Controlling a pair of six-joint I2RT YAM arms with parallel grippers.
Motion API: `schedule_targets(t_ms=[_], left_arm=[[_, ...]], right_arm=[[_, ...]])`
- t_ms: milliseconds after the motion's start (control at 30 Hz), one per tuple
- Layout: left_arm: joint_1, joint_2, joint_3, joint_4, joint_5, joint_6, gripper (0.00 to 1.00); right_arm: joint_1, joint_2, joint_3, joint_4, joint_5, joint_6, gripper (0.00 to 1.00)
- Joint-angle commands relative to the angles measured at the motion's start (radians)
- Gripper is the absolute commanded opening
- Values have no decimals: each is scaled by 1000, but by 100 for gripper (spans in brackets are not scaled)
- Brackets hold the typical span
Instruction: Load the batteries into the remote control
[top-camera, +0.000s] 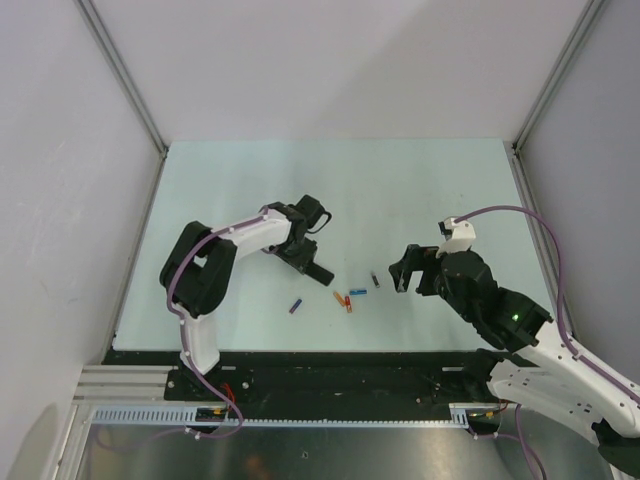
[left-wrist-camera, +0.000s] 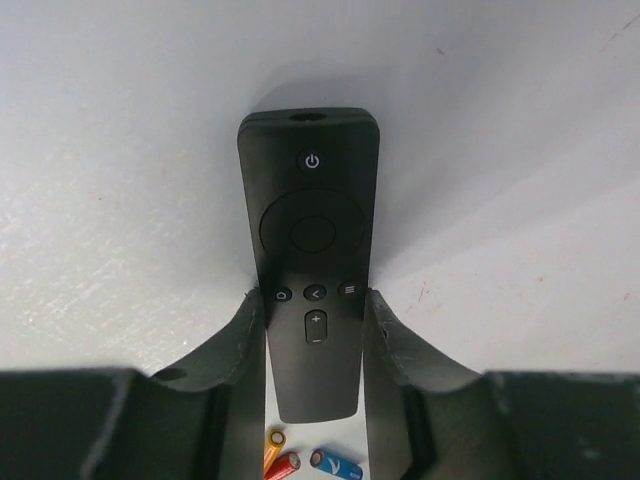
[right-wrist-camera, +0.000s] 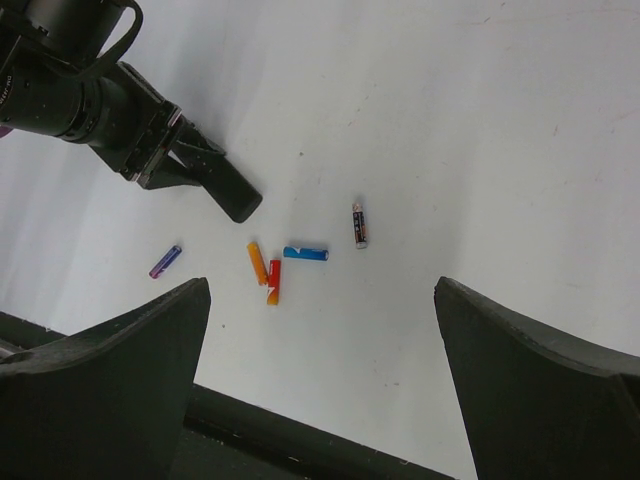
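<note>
My left gripper (top-camera: 303, 256) is shut on the black remote control (left-wrist-camera: 313, 260), its fingers (left-wrist-camera: 240, 350) clamping both long sides. The button face points at the left wrist camera; the battery recess is hidden. The remote's end also shows in the top view (top-camera: 318, 268) and the right wrist view (right-wrist-camera: 232, 192). Two orange-red batteries (top-camera: 344, 300) lie touching on the table just right of it; they also show in the right wrist view (right-wrist-camera: 266, 272) and the left wrist view (left-wrist-camera: 279, 456). My right gripper (top-camera: 404, 270) is open and empty, right of the batteries (right-wrist-camera: 322, 290).
A blue cylinder (right-wrist-camera: 305, 253) lies beside the orange-red pair, a purple-blue one (right-wrist-camera: 165, 261) further left, and a dark grey piece (right-wrist-camera: 359, 224) toward the right gripper. The table's near edge (right-wrist-camera: 300, 430) runs just below the batteries. Grey walls enclose the table.
</note>
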Motion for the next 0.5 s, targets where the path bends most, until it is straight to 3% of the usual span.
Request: schedule_targets(t_ms=[0,33,133,333,467], left_arm=[[21,61,-60,1,-48,35,24],[21,52,-59,5,-48,45,12],[21,-20,-51,22,-51,102,0],[1,-184,14,82,-19,366,0],[-7,-322,-28,186,46,587,0]], right_arm=[[5,-6,2,8,15,14,100],[5,-7,2,8,15,16,100],[5,-18,2,8,17,16,100],[7,-9,4,29,6,0,100],[5,-4,7,63,-15,-29,100]])
